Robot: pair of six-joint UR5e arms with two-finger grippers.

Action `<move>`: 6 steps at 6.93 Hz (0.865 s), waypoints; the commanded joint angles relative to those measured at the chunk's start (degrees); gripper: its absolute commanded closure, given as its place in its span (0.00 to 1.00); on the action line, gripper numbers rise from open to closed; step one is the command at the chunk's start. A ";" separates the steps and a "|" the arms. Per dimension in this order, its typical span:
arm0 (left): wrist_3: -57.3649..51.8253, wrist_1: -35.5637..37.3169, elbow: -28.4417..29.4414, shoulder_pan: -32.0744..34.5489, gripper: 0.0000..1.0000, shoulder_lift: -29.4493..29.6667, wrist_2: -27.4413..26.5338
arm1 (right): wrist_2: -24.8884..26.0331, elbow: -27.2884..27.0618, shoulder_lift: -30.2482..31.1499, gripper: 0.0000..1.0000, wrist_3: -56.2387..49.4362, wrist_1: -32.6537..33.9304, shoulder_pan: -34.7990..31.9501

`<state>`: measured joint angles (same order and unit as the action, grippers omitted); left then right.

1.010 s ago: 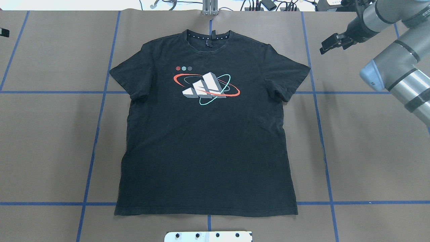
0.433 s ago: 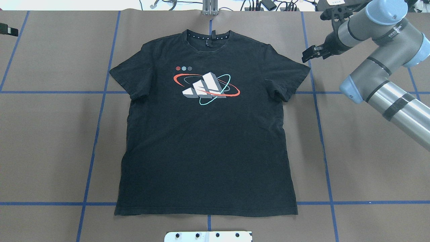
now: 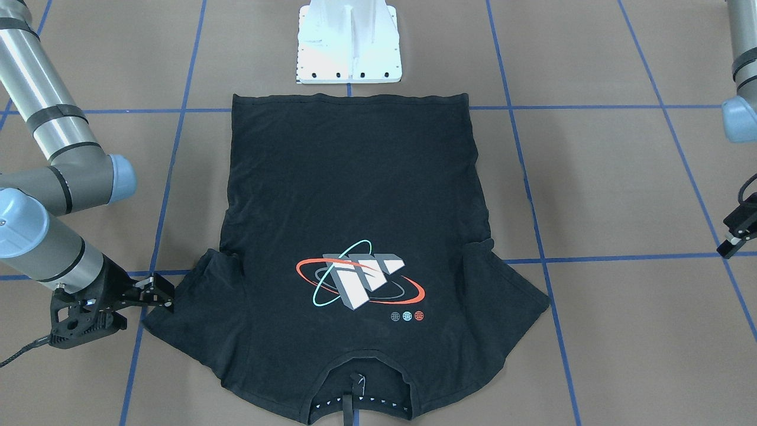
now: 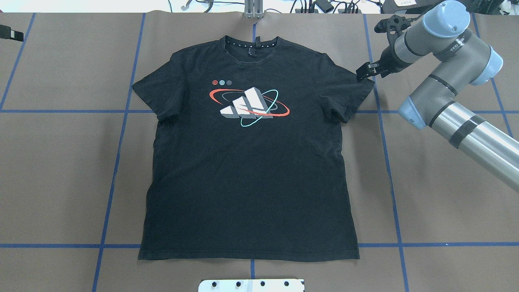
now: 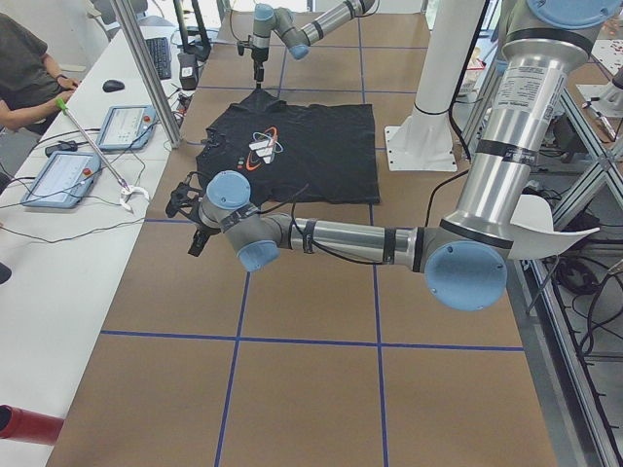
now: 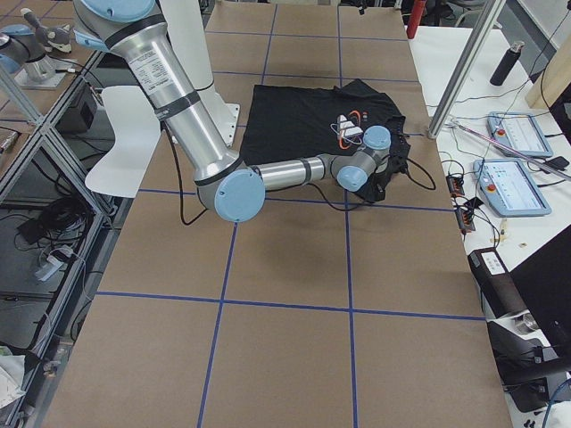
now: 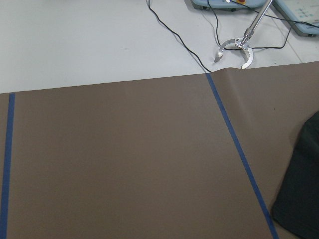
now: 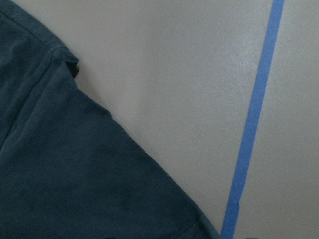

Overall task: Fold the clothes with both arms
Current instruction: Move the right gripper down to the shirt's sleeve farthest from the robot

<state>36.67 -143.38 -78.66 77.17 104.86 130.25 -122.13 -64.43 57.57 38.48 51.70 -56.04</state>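
The black T-shirt [image 4: 247, 170] lies flat and logo-up in the middle of the table, its collar at the far edge; it also shows in the front-facing view [image 3: 355, 195]. My right gripper [image 4: 362, 72] is open and empty at the tip of the shirt's right sleeve, low over the table [image 3: 162, 294]. The right wrist view shows that sleeve's hem [image 8: 75, 174] just below. My left gripper [image 4: 12, 33] is at the view's far left edge, well away from the shirt, and its jaws look apart [image 3: 730, 236]. A shirt edge [image 7: 301, 189] shows in the left wrist view.
The white bolted pedestal base [image 3: 349, 41] stands at the shirt's hem side. Blue tape lines [image 4: 117, 162] cross the brown table cover. Cables and plugs [image 4: 324, 6] lie along the far edge. A bench with tablets [image 5: 58, 175] and a seated person [image 5: 24, 68] is beyond it.
My right arm has swung left and down, bringing its gripper from the far right to the tip of the right sleeve. My left gripper has edged slightly further into view.
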 commanded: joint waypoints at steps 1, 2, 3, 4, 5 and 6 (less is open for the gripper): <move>0.16 -0.06 -0.09 0.00 0.01 0.08 0.00 | 0.32 1.59 0.00 0.10 -0.07 0.07 0.32; 0.16 -0.06 -0.17 0.00 0.01 0.08 0.09 | 0.32 1.77 -0.09 0.15 -0.07 0.07 0.32; 0.16 -0.06 -0.17 0.00 0.01 -0.01 0.09 | 0.32 1.94 -0.09 0.22 -0.07 0.07 0.32; 0.16 -0.06 -0.17 0.00 0.01 -0.01 0.09 | 0.32 2.47 -0.09 0.26 -0.07 0.07 0.32; 0.16 -0.06 -0.17 0.00 0.01 -0.01 0.09 | 0.40 2.73 -0.09 0.26 -0.07 -0.02 0.49; 0.24 -0.06 -0.26 0.00 0.01 -0.01 0.09 | 0.32 2.73 -0.09 0.27 -0.07 0.07 0.58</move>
<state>36.85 -143.44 -78.87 77.17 104.86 130.34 -121.78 -61.85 57.48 38.41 51.73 -55.58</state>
